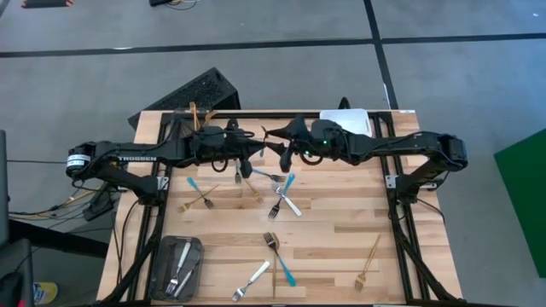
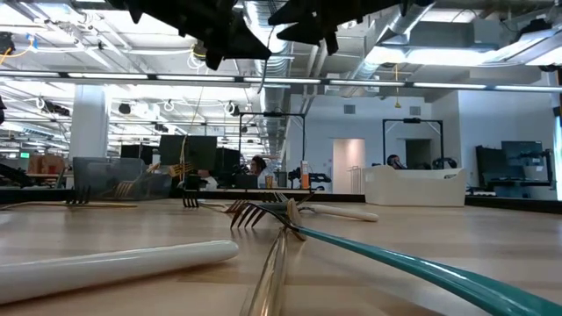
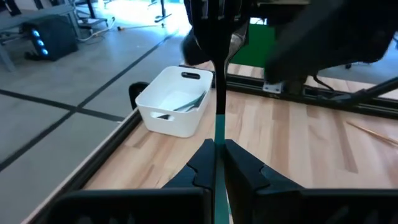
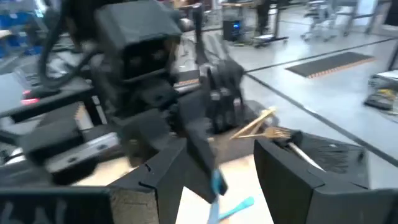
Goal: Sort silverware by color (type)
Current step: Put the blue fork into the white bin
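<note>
While the left gripper (image 3: 216, 163), jaws clamped on a blue-handled fork (image 3: 217, 93), meets the wide-jawed right gripper (image 4: 217, 163) mid-air, a handover seems underway; next: right closes, carries to white bin (image 1: 345, 121) at 1 o'clock.

Around the crossed blue-handled fork (image 1: 285, 185) and white fork (image 1: 287, 205) at mid-table: a fork (image 1: 198, 203) and blue utensil (image 1: 198, 188) to their left, a fork (image 1: 271, 241) crossing a blue handle (image 1: 286, 270) nearer, a white fork (image 1: 251, 280) beside it, a gold fork (image 1: 368, 262) toward the near-right corner.
</note>
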